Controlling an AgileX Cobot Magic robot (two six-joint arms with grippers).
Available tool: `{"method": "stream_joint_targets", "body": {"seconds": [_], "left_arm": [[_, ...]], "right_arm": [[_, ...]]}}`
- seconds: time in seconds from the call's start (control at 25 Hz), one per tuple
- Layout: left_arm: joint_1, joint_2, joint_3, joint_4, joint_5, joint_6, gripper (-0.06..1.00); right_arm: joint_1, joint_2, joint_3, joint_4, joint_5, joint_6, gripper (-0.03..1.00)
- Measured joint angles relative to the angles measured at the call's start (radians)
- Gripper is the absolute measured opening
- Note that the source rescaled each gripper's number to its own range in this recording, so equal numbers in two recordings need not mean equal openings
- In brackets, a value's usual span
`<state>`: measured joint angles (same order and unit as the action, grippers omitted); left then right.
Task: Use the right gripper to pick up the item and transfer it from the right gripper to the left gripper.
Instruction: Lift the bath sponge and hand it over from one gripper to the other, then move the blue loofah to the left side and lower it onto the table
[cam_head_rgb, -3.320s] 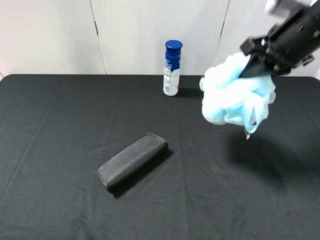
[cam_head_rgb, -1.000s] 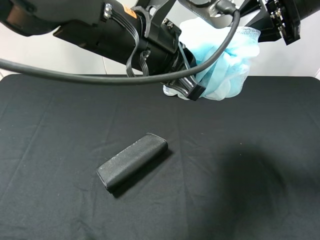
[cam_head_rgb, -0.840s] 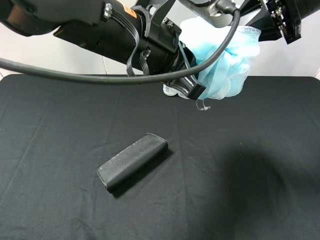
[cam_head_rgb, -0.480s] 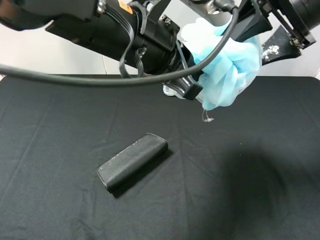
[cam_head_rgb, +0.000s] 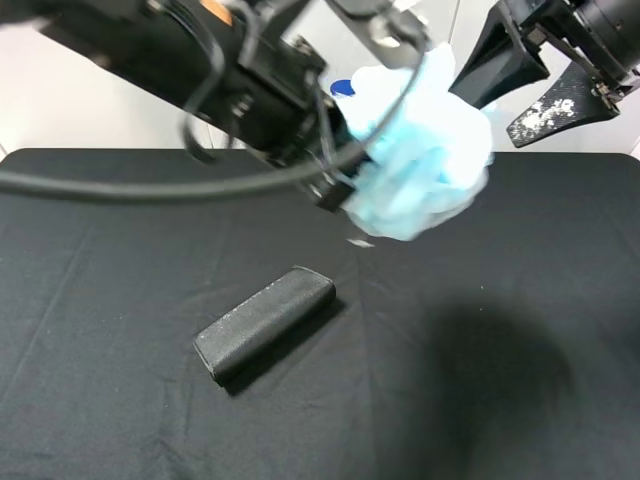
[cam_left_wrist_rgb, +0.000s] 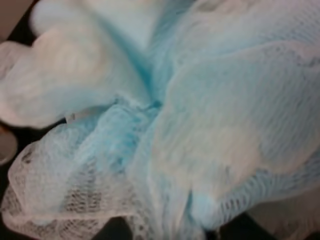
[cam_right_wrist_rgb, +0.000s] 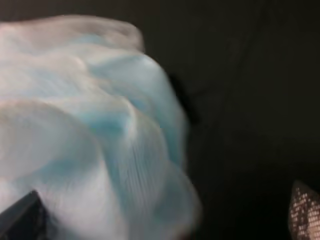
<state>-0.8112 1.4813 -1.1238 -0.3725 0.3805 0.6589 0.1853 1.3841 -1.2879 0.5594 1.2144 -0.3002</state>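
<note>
Black cloth table (cam_head_rgb: 90, 420) below, white wall behind. Fluffy light blue and white mesh bath pouf (cam_head_rgb: 425, 165) up in air, upper middle of frame. Black left gripper (cam_head_rgb: 345, 182) on pouf's left side, fingers sunk in mesh, looks clamped on it. Black right gripper (cam_head_rgb: 490, 110) at upper right, fingers wide apart, just beside pouf's right edge. Left gripper nearer. Black oblong case (cam_head_rgb: 265, 322) on cloth, lower left of pouf.
</note>
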Motion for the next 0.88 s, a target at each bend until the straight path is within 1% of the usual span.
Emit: {"method": "stream_joint_targets", "body": {"seconds": [0.16, 0.24, 0.36, 0.64, 0.72, 0.88], "left_arm": [[0.092, -0.061, 0.0, 0.002, 0.107, 0.0, 0.01], [0.141, -0.099, 0.0, 0.004, 0.145, 0.0, 0.01], [0.199, -0.149, 0.0, 0.027, 0.183, 0.0, 0.01], [0.325, -0.271, 0.0, 0.075, 0.277, 0.0, 0.01], [0.362, -0.305, 0.0, 0.09, 0.318, 0.0, 0.01], [0.421, -0.357, 0.0, 0.105, 0.398, 0.0, 0.01]], "right_arm": [[0.0, -0.002, 0.0, -0.054, 0.0, 0.003, 1.0], [0.0, -0.015, 0.0, -0.08, 0.0, 0.004, 1.0], [0.0, -0.052, 0.0, -0.119, 0.001, 0.015, 1.0], [0.0, -0.161, 0.007, -0.225, 0.002, 0.078, 1.0], [0.0, -0.236, 0.045, -0.263, 0.002, 0.103, 1.0], [0.0, -0.363, 0.154, -0.282, 0.002, 0.145, 1.0]]}}
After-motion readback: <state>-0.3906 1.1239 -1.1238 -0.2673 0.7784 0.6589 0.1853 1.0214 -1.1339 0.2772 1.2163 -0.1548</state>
